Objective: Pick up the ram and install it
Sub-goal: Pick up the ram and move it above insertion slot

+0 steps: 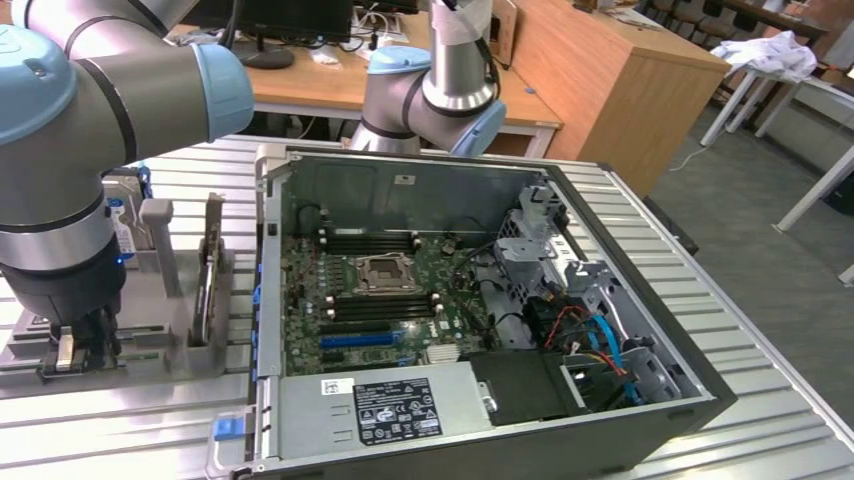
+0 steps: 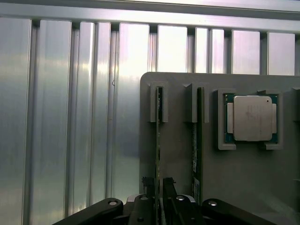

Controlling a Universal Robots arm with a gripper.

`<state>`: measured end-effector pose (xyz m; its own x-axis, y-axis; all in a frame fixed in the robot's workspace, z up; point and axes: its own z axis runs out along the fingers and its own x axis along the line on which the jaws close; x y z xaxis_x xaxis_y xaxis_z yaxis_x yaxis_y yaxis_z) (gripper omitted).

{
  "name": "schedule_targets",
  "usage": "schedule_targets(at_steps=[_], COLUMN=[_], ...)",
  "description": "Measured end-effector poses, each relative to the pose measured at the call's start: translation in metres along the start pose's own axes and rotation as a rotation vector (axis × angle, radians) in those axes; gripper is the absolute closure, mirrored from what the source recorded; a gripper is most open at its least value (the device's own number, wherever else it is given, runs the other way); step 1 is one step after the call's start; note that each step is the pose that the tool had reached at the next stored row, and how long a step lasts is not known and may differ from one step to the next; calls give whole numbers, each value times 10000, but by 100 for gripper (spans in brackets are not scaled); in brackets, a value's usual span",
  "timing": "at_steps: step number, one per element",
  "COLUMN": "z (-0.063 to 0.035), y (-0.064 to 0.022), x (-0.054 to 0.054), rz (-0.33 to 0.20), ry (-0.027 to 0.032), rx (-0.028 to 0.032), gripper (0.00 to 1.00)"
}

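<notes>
The ram point(image 2: 158, 136) is a thin green stick standing on edge in a slot of a grey holder plate point(image 2: 180, 89). My gripper point(image 2: 159, 185) is lowered over its near end, one finger on each side with a narrow gap, so it is open around the stick. In the exterior view the gripper point(image 1: 80, 348) hangs low over the holder plate point(image 1: 154, 340) at the exterior view's left, beside the open computer case point(image 1: 641, 330). The black memory slots point(image 1: 374, 243) lie on the motherboard inside the case.
A second ram stick point(image 2: 197, 140) stands in the neighbouring slot, and a processor chip point(image 2: 252, 118) sits in a pocket of the same plate. Ribbed metal tabletop point(image 2: 70, 117) surrounds the plate. Another robot arm point(image 1: 447, 85) stands behind the case.
</notes>
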<state>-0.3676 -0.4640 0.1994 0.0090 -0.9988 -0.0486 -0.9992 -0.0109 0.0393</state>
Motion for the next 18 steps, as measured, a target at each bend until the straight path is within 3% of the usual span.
schedule_targets(at_steps=[11,13,14,18], z=[0,0,0,0], y=[0,0,0,0], x=[0,0,0,0], rz=[0,1,1,0], ry=[0,0,0,0], rx=[0,0,0,0], gripper=[78,80,86,88])
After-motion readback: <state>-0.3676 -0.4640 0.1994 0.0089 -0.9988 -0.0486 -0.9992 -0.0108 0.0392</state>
